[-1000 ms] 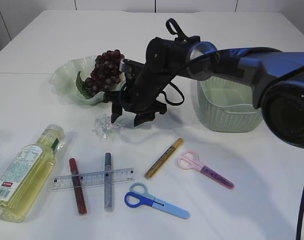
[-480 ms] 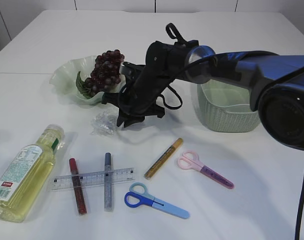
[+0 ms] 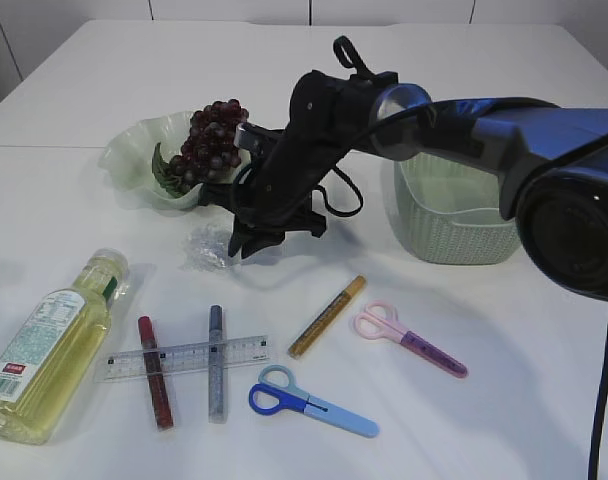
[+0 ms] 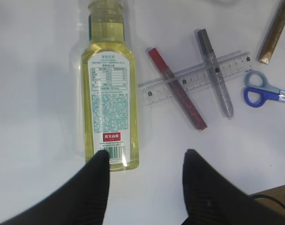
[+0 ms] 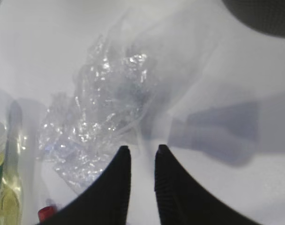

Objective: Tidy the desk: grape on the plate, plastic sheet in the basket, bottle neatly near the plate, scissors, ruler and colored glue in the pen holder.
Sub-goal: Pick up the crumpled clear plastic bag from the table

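Right end effector (image 5: 140,152): fingers nearly together at the edge of the plastic sheet (image 5: 102,112), just in front of the plate (image 3: 144,160), grapes (image 3: 209,138) on it. Left end effector (image 4: 145,161): spread, empty, above the bottle (image 4: 109,98) base. Worktop (image 3: 504,400): white, white-panelled wall behind. Right arm (image 3: 434,110): reaches across to the plate, wrist angled downward.

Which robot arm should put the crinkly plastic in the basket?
The right one. Its gripper is opening right at the plastic, near the plate. The left gripper hangs open over the bottle.
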